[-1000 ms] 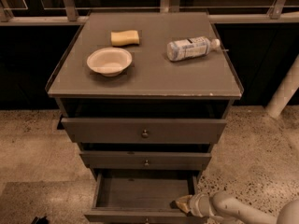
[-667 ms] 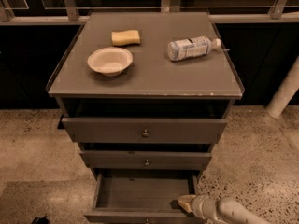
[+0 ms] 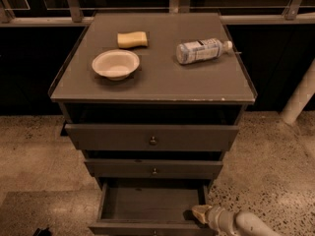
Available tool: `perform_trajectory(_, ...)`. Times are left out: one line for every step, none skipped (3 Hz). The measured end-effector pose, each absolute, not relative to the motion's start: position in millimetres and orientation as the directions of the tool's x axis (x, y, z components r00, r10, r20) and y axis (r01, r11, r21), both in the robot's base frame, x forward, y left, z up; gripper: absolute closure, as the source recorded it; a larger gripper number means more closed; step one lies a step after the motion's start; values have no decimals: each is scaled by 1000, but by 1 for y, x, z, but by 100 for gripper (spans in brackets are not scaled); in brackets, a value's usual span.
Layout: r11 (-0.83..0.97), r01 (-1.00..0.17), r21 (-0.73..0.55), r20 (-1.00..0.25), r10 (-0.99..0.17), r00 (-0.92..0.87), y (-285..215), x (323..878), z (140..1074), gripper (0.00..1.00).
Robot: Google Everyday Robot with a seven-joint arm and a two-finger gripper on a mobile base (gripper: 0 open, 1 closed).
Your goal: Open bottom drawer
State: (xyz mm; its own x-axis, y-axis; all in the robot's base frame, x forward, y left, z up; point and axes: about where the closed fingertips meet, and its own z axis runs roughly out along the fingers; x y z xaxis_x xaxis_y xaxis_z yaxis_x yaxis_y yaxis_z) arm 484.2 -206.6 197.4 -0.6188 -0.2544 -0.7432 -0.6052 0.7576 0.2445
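The grey cabinet has three drawers. The bottom drawer (image 3: 150, 203) is pulled out, its empty inside showing and its front (image 3: 147, 228) cut by the lower frame edge. The middle drawer (image 3: 153, 169) and the top drawer (image 3: 152, 137) are pushed in, each with a small round knob. My gripper (image 3: 198, 213) reaches in from the lower right on a pale arm (image 3: 241, 224). Its tip rests at the right front corner of the open bottom drawer.
On the cabinet top (image 3: 162, 82) stand a white bowl (image 3: 115, 64), a yellow sponge (image 3: 132, 39) and a lying plastic bottle (image 3: 203, 50). A railing runs behind. A white post (image 3: 299, 97) stands at the right. Speckled floor surrounds the cabinet.
The gripper has shifted slightly right along the drawer's front right corner. The drawer stays open about the same amount.
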Motion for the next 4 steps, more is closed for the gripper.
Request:
perform_trajectory(758,-604,244,-754,-244,-610,-206,481,199,34)
perform_trajectory(772,-610,177,-793,-255,-553,-207,478,222,11)
perform_trajectory(774,-607,178,-795,-250,-552,-206,476,222,0)
perform_trajectory(774,-607,178,-795,-250,-552,-206,476,222,0)
